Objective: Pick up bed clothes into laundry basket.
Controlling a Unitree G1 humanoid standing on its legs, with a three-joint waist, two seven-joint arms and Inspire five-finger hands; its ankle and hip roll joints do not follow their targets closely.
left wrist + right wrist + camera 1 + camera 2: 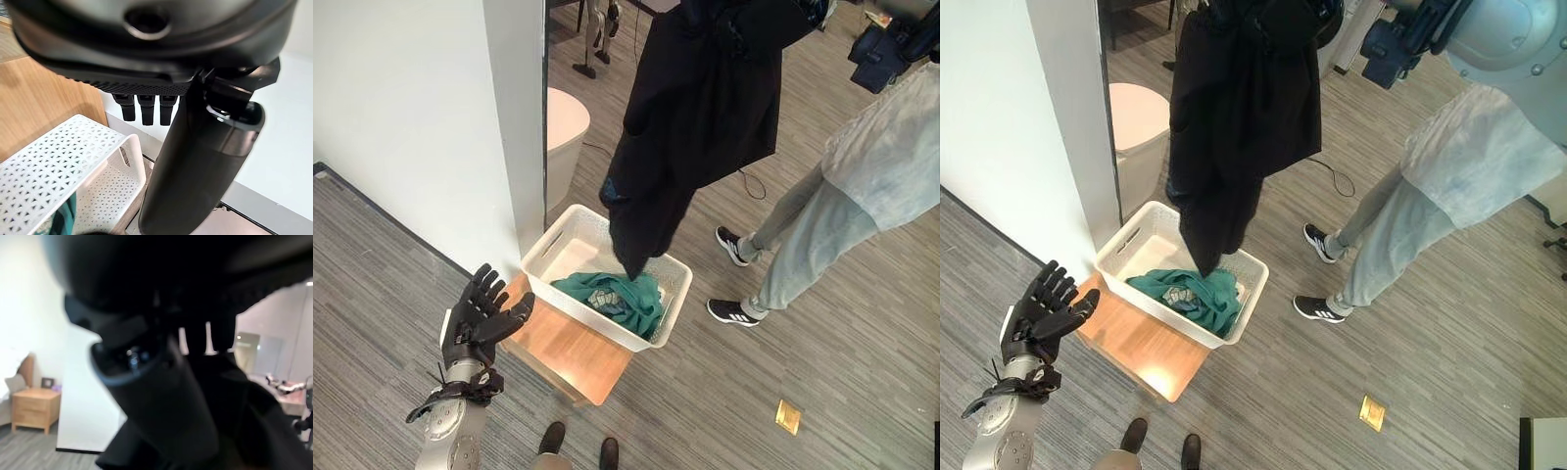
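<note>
**A:** Grey plank floor (862,343), a white wall (401,127) on your left, a person (842,196) standing close on the right. From the left eye, your white laundry basket (570,304) sits on a low wooden surface (573,357) with a teal garment (625,294) already in it, and the black garment (695,108) hangs from above with its lowest tip just reaching the basket.

**B:** What could go wrong?

**A:** Most of that cloth hangs toward the far rim and the person. Let go now and I'd judge the bulk could drape over the edge onto the floor.

**B:** Right eye?

**A:** Same layout; your left hand (1038,315) hovers beside the surface, fingers spread, empty.

**B:** Left wrist?

**A:** Straight fingers (146,110) past the basket's perforated wall, gripping nothing. A swing could nudge the basket off its perch.

**B:** Right wrist?

**A:** Your right hand (146,347) is dark against dark cloth; its fingers are closed on it.
</note>
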